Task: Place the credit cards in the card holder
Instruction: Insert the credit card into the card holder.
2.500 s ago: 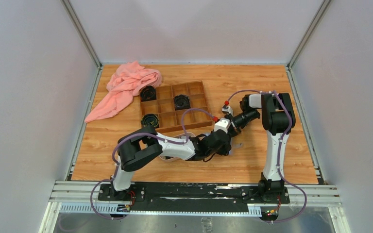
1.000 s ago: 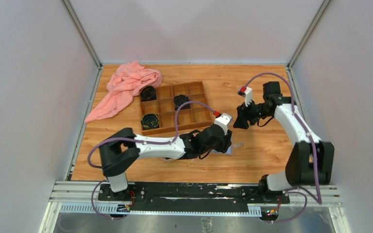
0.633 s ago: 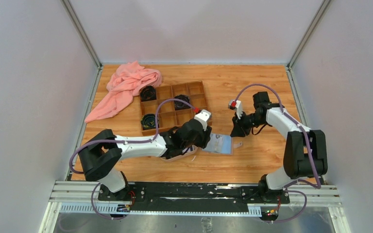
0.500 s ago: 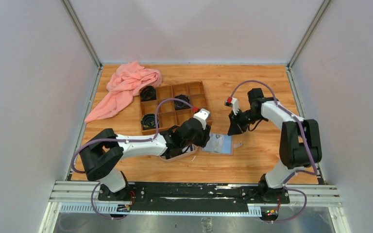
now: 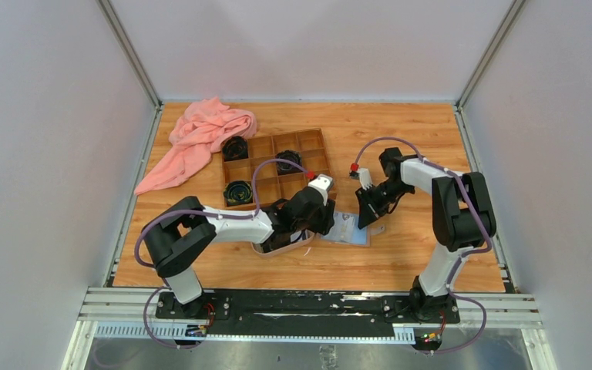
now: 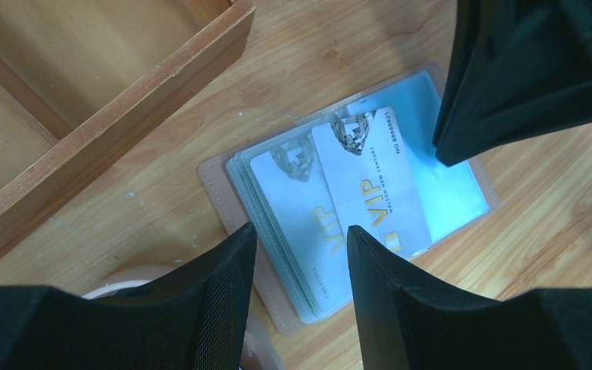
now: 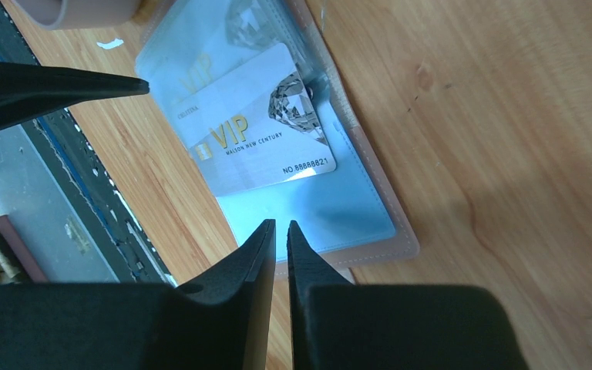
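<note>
The card holder (image 5: 357, 234) lies open on the table, tan rim (image 7: 405, 233) around pale blue sleeves. A white VIP credit card (image 6: 371, 183) (image 7: 263, 136) lies slanted on its open page. A second VIP card (image 6: 302, 218) sits inside a sleeve beside it. My left gripper (image 6: 299, 231) (image 5: 325, 219) hovers open over the holder's left edge, holding nothing. My right gripper (image 7: 280, 225) (image 5: 367, 219) points down at the holder's right edge, jaws nearly together with nothing between them. Its black body (image 6: 532, 69) shows in the left wrist view.
A pinkish-rimmed oval tray (image 5: 281, 247) (image 6: 145, 274) sits under the left wrist. The wooden compartment box (image 5: 277, 171) (image 6: 123, 100) behind it holds black coiled items (image 5: 287, 161). A pink cloth (image 5: 200, 135) lies at the back left.
The left gripper drew back to the left, uncovering the open holder. The right arm swung in from the right to the holder's edge and its jaws closed.
</note>
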You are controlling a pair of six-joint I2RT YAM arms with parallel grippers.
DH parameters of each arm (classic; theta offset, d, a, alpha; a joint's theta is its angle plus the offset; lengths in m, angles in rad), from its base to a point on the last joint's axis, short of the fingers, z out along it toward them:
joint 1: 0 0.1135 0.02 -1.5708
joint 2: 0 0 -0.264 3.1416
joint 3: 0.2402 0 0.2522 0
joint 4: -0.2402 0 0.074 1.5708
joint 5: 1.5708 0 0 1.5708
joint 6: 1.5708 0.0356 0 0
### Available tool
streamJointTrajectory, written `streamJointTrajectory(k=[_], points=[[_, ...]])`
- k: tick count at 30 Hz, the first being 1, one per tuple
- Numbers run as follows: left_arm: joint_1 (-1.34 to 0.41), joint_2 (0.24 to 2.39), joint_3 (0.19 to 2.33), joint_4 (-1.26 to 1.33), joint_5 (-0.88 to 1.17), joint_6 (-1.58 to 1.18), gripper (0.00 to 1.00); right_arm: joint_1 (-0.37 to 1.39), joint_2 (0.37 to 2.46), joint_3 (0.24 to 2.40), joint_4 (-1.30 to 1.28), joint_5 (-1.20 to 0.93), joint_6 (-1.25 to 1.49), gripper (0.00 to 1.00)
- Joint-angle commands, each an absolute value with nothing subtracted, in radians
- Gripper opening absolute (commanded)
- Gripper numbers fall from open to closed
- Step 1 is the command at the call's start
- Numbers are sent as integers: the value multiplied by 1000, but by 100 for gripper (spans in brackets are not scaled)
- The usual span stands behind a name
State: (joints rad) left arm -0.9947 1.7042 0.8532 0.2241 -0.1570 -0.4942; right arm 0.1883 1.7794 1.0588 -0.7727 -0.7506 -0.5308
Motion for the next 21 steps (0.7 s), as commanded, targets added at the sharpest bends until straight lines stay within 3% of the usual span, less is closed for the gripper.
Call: streamJointTrajectory(k=[1, 21], points=[[-980, 1751, 876, 217, -108, -518, 53, 212, 1832, 1090, -816, -701, -460, 14], [-972, 1769, 867, 210, -118, -589, 55, 218, 1921, 1136, -786, -740, -332, 14]])
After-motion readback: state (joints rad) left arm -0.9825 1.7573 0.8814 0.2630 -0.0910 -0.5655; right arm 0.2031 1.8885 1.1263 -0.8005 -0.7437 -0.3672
